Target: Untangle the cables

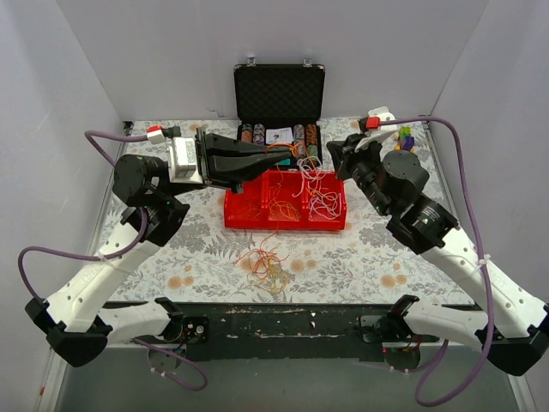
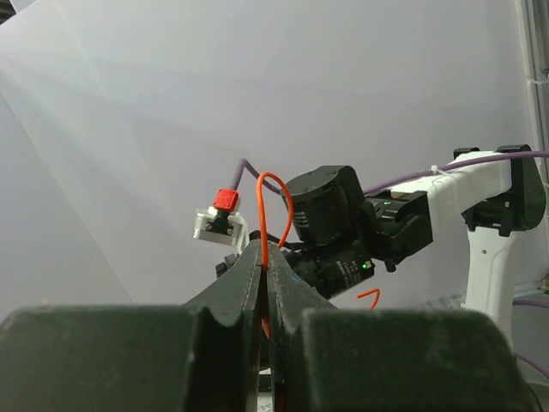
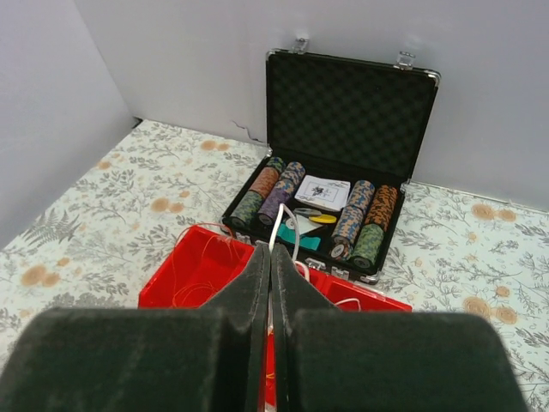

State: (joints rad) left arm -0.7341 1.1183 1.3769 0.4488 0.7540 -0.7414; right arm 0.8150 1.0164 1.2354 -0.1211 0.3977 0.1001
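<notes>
You have the left hand (image 1: 279, 156) raised over the back left part of the red tray (image 1: 283, 225). Its fingers are pressed together on an orange wire (image 2: 271, 175). In the left wrist view, that wire stands up in a narrow loop above the fingertips. The right arm (image 2: 480, 184) is behind the loop.

Your right hand (image 1: 336, 149) is above the tray's back right corner and faces the left one. In the right wrist view, it is clamped on a white wire (image 3: 276, 225) that arches just past the fingertips, above the tray's back edge.

The main tangle of cables (image 1: 266, 262), orange and yellow loops, lies on the flowered worktop (image 1: 386, 249). It sits just in front of the tray, free of both hands. More thin wires lie inside the tray: orange ones (image 1: 273, 206) in the middle and pale ones (image 1: 322, 199) toward the right.

Directly behind the tray stands an open black case (image 1: 279, 86), its lid upright, with rows of poker chips (image 1: 300, 133) inside.

You cannot tell from these views whether either held wire runs down to the wires in the tray.
</notes>
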